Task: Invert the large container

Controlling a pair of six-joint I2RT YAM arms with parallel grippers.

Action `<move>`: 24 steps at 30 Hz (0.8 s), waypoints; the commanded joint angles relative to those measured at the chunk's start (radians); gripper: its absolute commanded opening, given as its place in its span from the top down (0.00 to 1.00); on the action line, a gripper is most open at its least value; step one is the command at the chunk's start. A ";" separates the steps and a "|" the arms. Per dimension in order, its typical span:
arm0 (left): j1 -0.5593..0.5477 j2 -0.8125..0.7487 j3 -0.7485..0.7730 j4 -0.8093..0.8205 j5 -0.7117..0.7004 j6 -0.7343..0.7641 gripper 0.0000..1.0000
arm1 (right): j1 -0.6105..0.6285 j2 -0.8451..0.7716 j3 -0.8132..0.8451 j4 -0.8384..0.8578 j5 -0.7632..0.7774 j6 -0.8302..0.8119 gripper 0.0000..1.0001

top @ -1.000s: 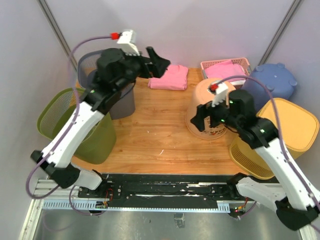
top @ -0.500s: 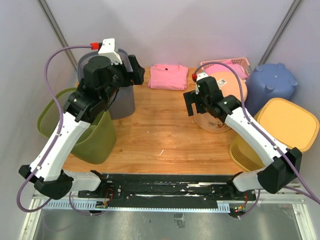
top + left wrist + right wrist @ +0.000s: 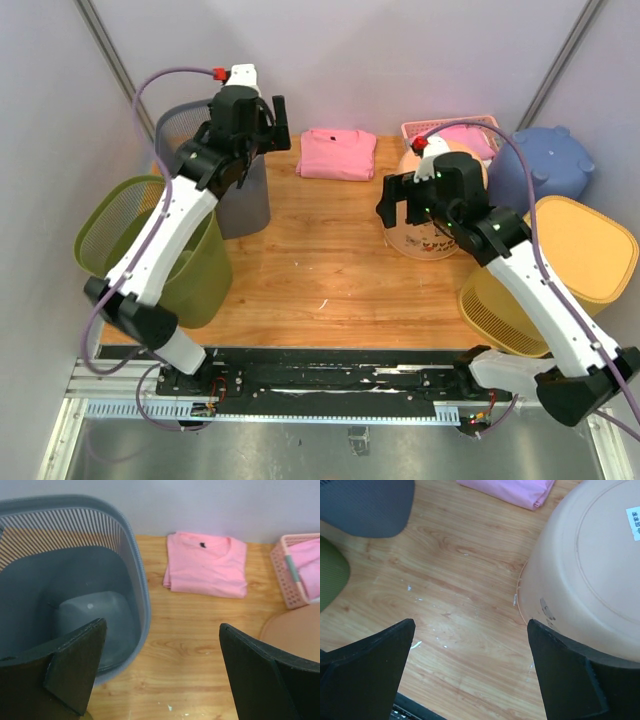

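The large peach container [image 3: 430, 240] stands bottom-up on the wooden table at the right; its base, with a white sticker, faces up. My right gripper [image 3: 400, 203] is open and empty, hovering just left of it. In the right wrist view the container [image 3: 590, 565] fills the upper right, and the right gripper [image 3: 471, 624] has bare wood between its jaws. My left gripper [image 3: 270, 125] is open and empty at the far left, over the edge of the grey basket. In the left wrist view the left gripper [image 3: 162, 625] frames the grey basket's rim and bare table.
A grey basket [image 3: 245, 205] and a green mesh basket [image 3: 110, 225] stand at the left. A folded pink shirt [image 3: 337, 155] lies at the back. A pink crate [image 3: 480, 125], a blue container [image 3: 545, 165] and a yellow lidded basket [image 3: 570, 250] crowd the right.
My left gripper has swung back and left, ending over the grey basket's rim. My right gripper has drawn off the peach container, which shifted slightly to the back right and stays bottom-up.
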 commanded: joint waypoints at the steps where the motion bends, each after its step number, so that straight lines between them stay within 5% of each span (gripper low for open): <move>1: 0.028 0.141 0.075 -0.054 -0.010 0.008 0.01 | 0.011 -0.065 -0.015 -0.002 -0.036 0.034 0.03; 5: 0.037 0.217 0.080 -0.054 -0.033 -0.005 0.07 | 0.010 -0.099 -0.021 -0.023 -0.024 0.041 0.02; 10: 0.040 0.259 0.051 -0.034 0.008 0.009 0.30 | 0.010 -0.129 -0.031 -0.037 0.010 0.038 0.02; 18: 0.040 0.228 0.046 -0.023 0.173 0.024 0.99 | 0.009 -0.148 -0.020 -0.055 0.065 0.027 0.02; 24: 0.027 0.103 0.034 -0.024 0.355 -0.010 1.00 | 0.010 -0.162 0.009 -0.071 0.120 0.009 0.02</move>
